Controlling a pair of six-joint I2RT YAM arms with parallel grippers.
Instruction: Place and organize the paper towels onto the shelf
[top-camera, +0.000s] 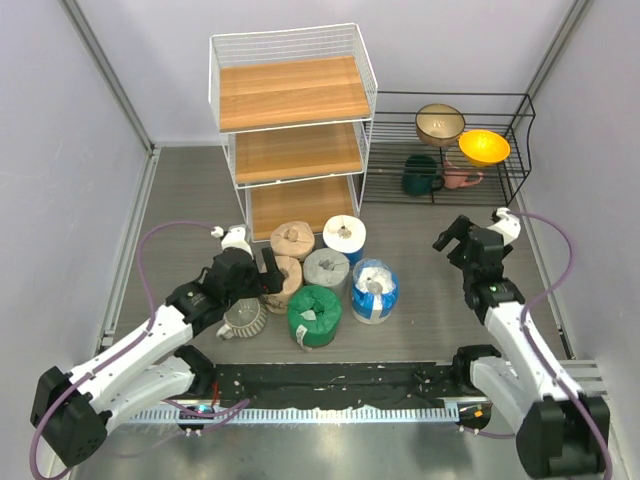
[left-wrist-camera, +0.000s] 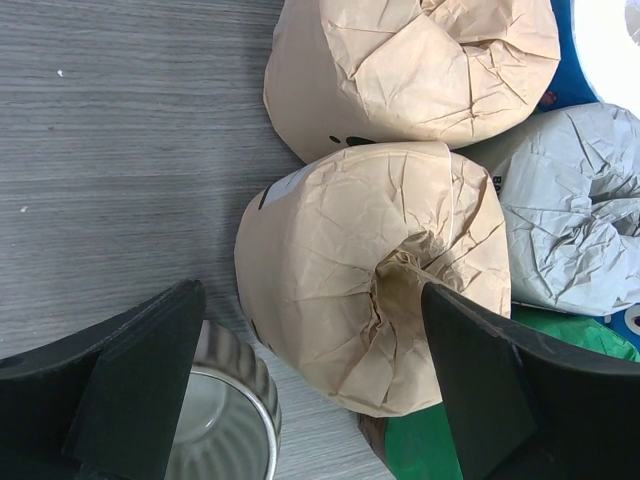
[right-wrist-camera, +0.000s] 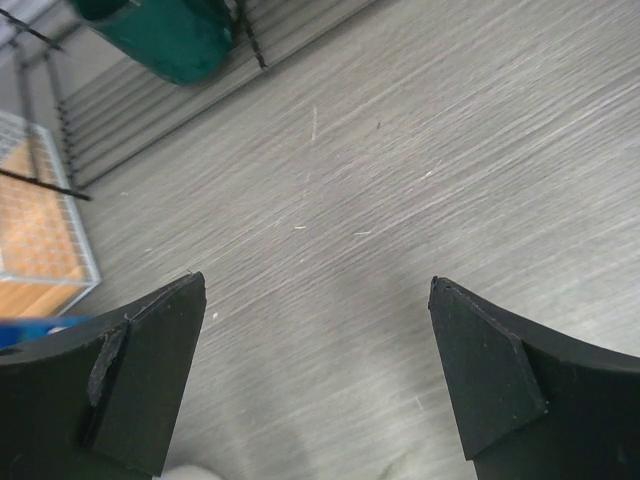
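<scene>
Six paper towels stand in a cluster in front of the shelf (top-camera: 292, 95): two tan rolls (top-camera: 293, 240) (top-camera: 288, 285), a white-blue one (top-camera: 344, 236), a grey one (top-camera: 326, 268), a blue-white one (top-camera: 375, 290) and a green one (top-camera: 314, 315). My left gripper (top-camera: 272, 277) is open and straddles the nearer tan roll (left-wrist-camera: 350, 290). One finger is over the mug's side and the other over the roll's crimped top. All three shelf boards are bare. My right gripper (top-camera: 450, 240) hangs open over bare table (right-wrist-camera: 330, 180), holding nothing.
A ribbed pale mug (top-camera: 242, 318) stands right beside the nearer tan roll, its rim (left-wrist-camera: 235, 400) under my left finger. A low black wire rack (top-camera: 450, 150) at the back right holds two bowls, a teal mug (right-wrist-camera: 160, 35) and a pink mug.
</scene>
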